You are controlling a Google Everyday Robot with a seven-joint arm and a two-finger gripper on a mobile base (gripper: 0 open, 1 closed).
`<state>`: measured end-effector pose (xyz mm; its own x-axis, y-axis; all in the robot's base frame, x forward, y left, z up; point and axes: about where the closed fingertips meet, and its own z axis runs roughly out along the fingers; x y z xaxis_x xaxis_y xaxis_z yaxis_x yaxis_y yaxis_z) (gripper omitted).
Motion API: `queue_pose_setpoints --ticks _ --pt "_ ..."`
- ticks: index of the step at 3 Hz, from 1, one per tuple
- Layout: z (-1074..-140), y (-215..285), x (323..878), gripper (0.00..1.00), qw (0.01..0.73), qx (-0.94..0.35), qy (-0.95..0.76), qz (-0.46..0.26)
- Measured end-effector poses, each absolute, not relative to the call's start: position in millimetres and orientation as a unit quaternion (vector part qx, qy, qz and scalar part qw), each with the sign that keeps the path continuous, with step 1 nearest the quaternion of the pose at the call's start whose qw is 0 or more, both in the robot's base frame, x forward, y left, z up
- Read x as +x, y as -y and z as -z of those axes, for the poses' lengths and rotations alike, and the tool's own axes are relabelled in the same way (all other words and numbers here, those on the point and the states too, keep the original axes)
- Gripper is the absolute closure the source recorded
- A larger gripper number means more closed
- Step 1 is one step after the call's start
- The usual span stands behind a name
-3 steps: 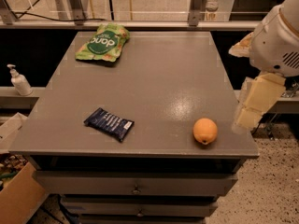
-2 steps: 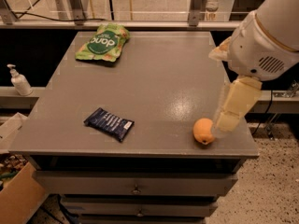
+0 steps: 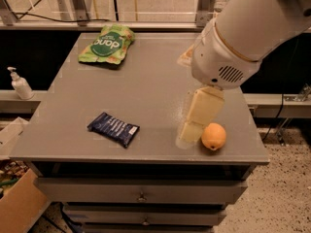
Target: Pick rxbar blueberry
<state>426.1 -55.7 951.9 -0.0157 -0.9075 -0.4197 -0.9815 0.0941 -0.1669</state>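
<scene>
Leftward across the grey desk [image 3: 146,76] is where the big white arm has swung since the earlier frames. It has carried the cream-coloured end effector [image 3: 193,129] from the right edge to a spot just beside the round orange fruit [image 3: 214,136]. That narrows the gap to the small flat dark navy-blue rxbar blueberry wrapper [image 3: 113,128], which lies untouched near the desk's front-left, still well apart from it. The approach looks only partway done. Whether the end effector is open or closed I cannot tell; it carries nothing visible.
</scene>
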Motion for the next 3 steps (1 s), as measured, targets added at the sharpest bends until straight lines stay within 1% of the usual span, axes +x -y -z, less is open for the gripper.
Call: queue_pose_setpoints --ticks 1,2,3 --pt "-950 13 424 0.0 0.232 -0.68 -0.688 -0.103" --pt "-942 16 432 0.0 0.237 -0.679 -0.688 -0.098" --pt "-924 -1 452 0.0 0.238 -0.693 -0.675 -0.09"
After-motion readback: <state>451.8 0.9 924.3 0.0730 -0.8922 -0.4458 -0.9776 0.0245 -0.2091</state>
